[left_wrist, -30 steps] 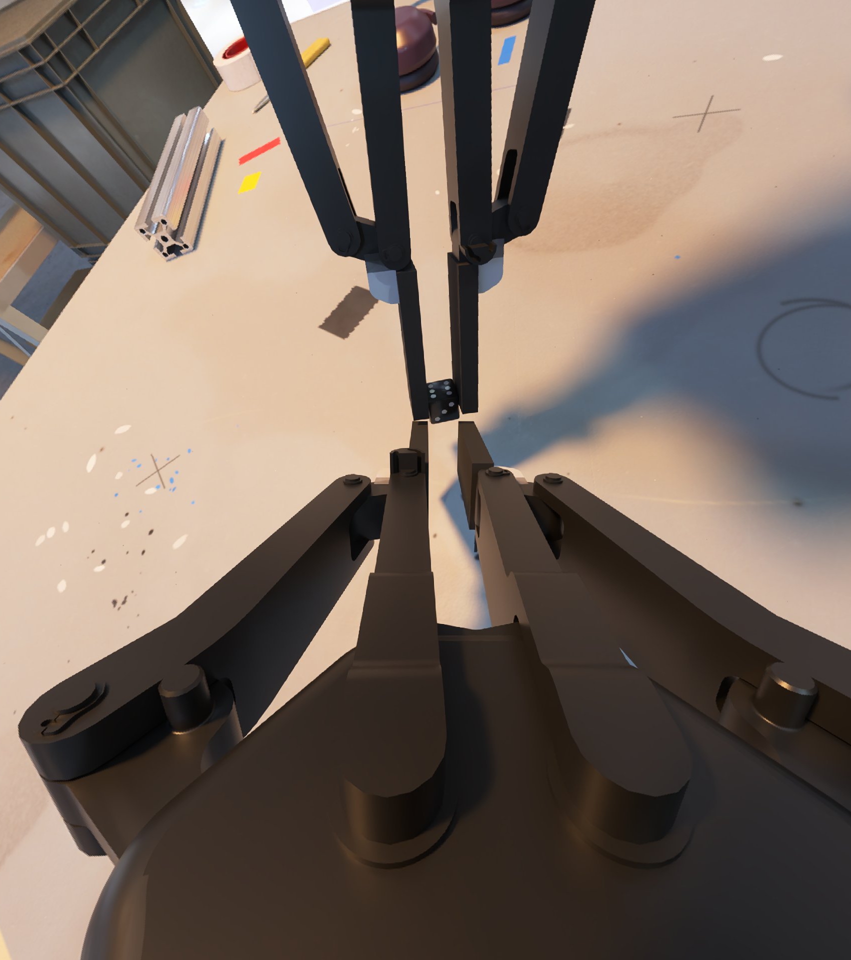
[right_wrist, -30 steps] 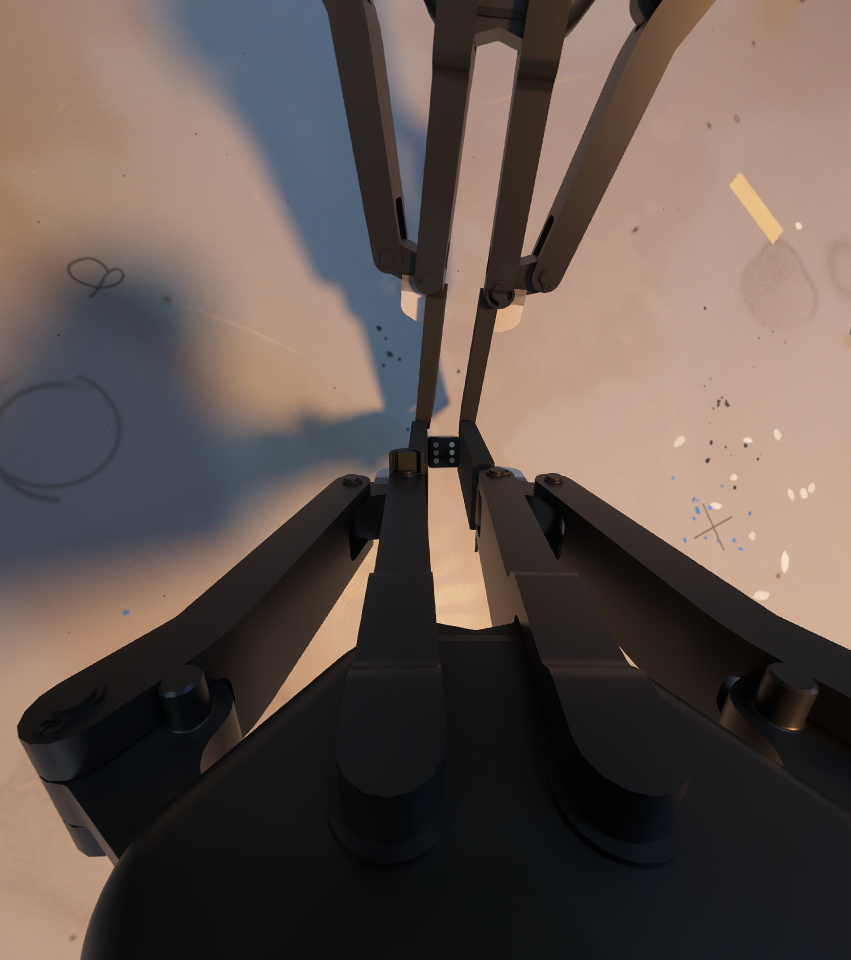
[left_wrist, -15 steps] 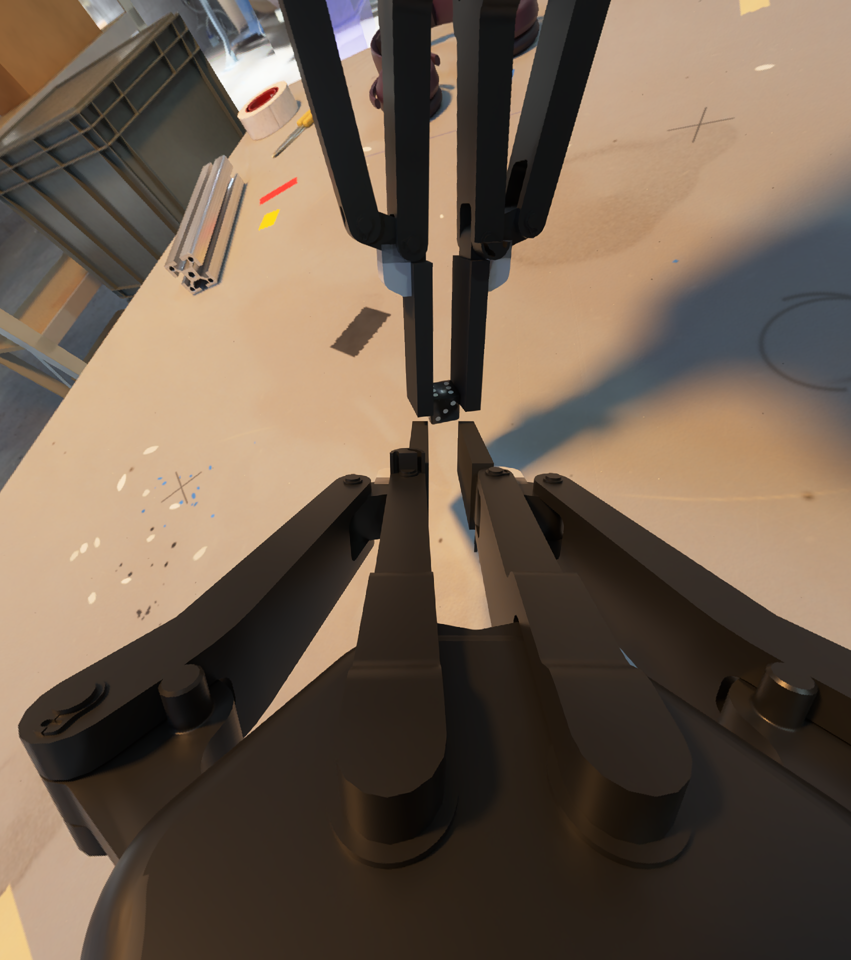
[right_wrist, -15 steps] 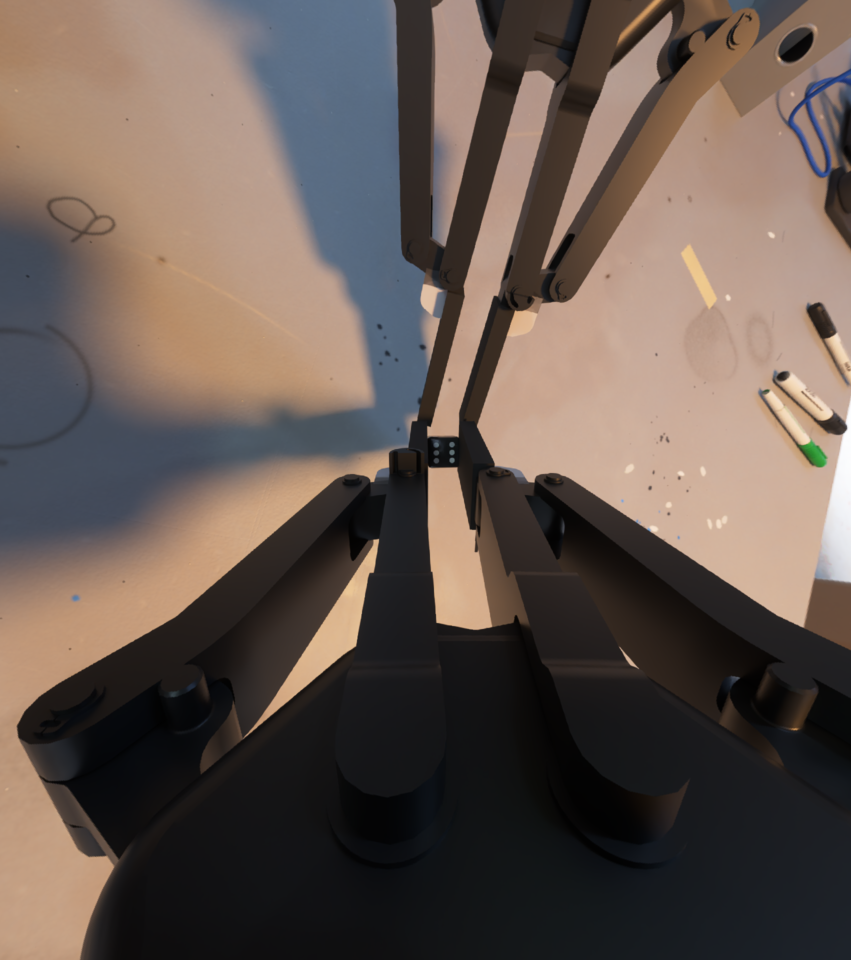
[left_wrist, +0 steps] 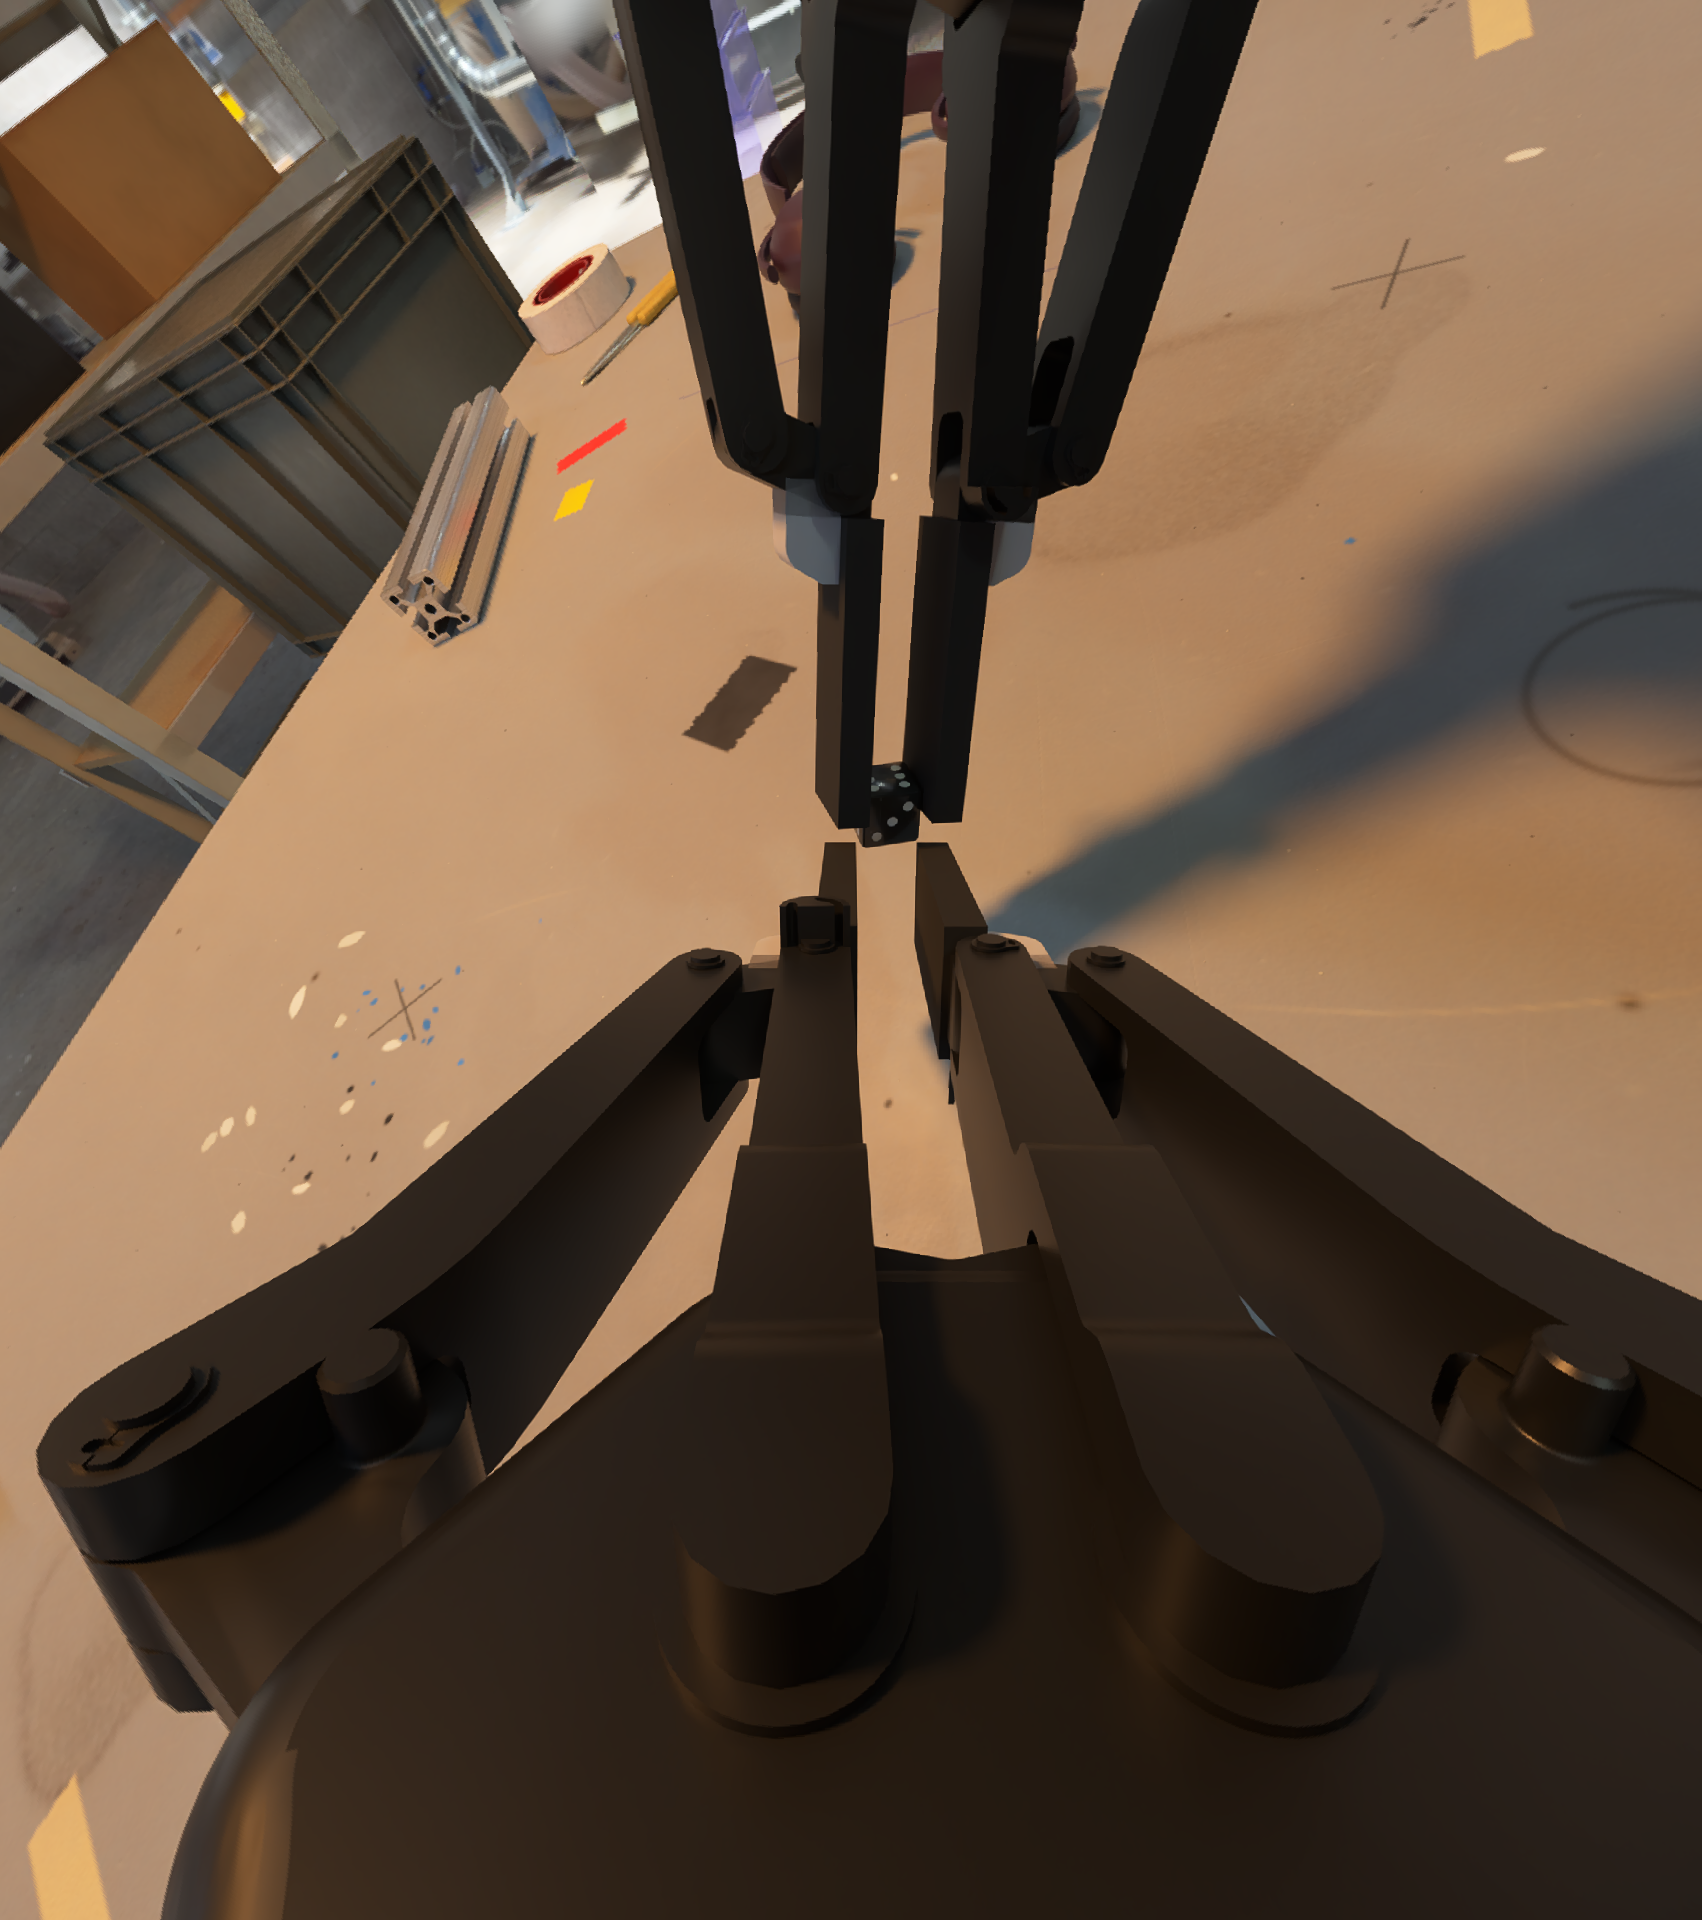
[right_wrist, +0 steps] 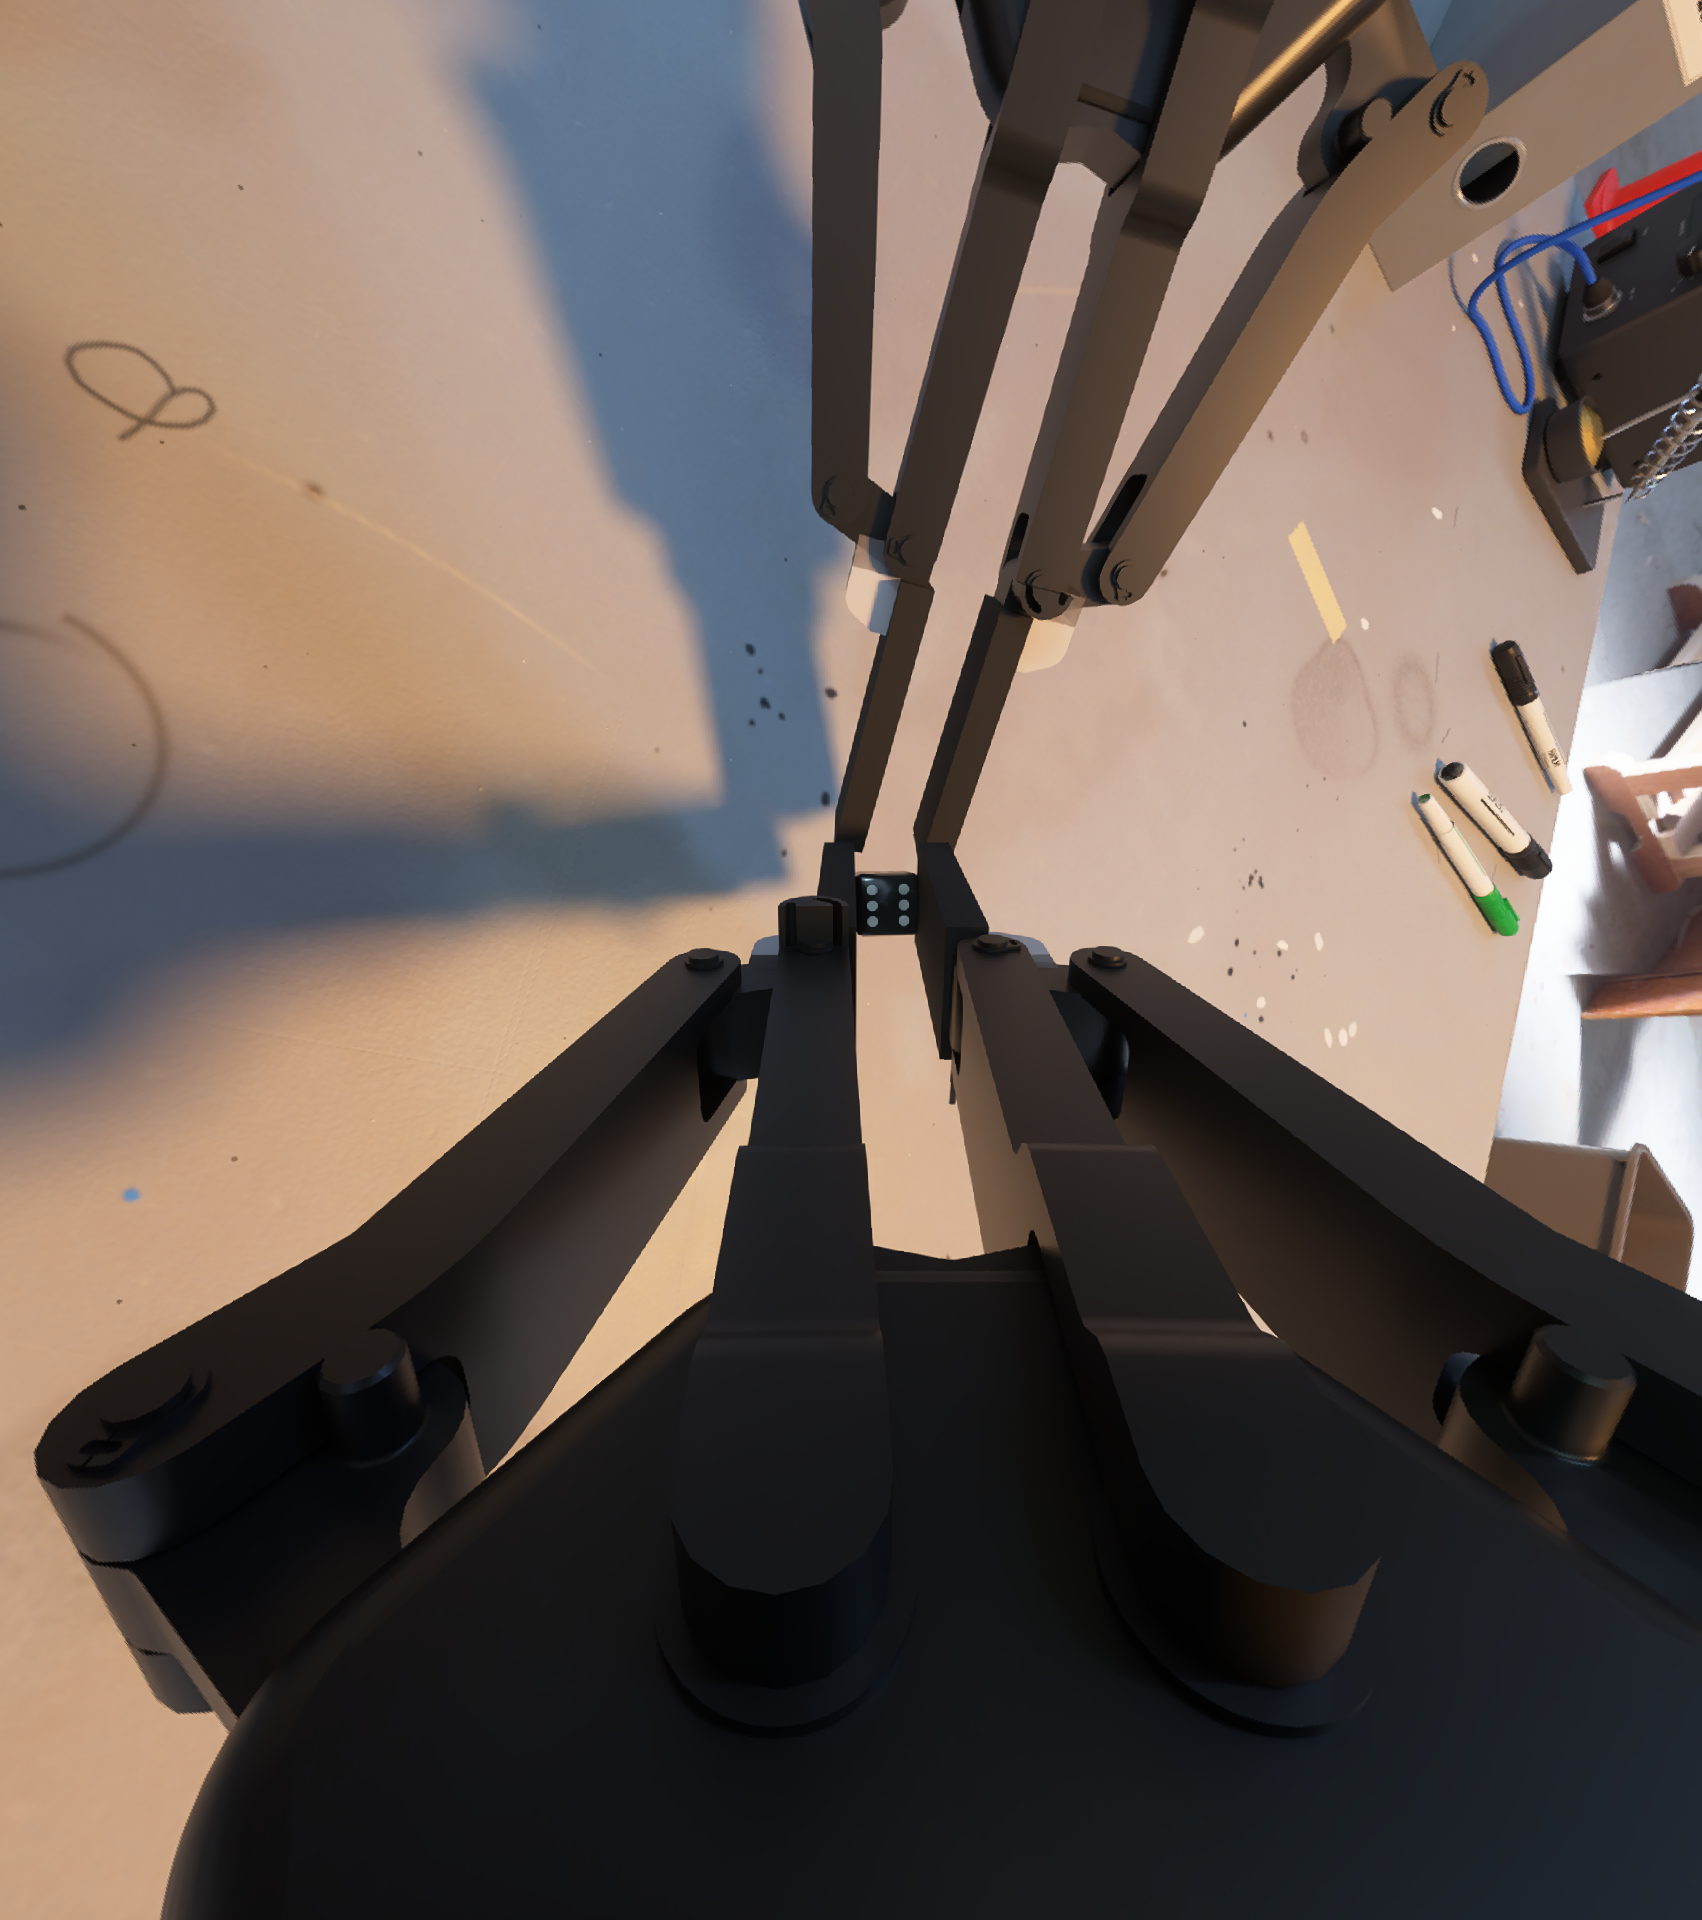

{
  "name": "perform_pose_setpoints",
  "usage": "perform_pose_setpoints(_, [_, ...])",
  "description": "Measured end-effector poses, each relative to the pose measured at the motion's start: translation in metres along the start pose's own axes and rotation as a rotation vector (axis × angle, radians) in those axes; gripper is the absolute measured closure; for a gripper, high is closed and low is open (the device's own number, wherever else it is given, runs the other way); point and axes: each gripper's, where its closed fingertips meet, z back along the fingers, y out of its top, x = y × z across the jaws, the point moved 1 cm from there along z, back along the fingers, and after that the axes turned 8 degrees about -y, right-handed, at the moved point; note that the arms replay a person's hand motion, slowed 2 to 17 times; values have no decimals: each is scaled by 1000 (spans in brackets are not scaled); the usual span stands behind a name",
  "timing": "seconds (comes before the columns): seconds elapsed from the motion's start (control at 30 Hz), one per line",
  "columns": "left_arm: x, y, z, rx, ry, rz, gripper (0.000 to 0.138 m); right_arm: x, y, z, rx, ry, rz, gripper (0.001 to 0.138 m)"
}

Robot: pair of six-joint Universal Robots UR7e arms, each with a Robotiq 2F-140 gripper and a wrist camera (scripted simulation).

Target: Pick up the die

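Between the right gripper's (right_wrist: 886,902) jaws, at dead centre of the right wrist view, the die (right_wrist: 886,902) sits pinched above the desk (right_wrist: 327,644). At 12 o'clock, the left gripper (left_wrist: 885,868) faces it, jaws narrowly parted and apparently empty. Judged best: hold the squeeze steady, lift straight, avoid brushing those opposing tips.

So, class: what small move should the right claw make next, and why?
Probably lift straight up, grip unchanged: the right claw pinches the die at its very fingertips, and the left claw sits empty just beside it.
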Motion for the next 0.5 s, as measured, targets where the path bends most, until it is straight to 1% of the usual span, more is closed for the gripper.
perform_pose_setpoints(0.23, [2, 2, -2, 11, -19, 15, 123, -2, -1, 3, -15, 2, 23, 123])
perform_pose_setpoints(0.5, [4, 4, -5, 20, -69, 73, 123, -4, -3, 5, -33, 29, 35, 123])
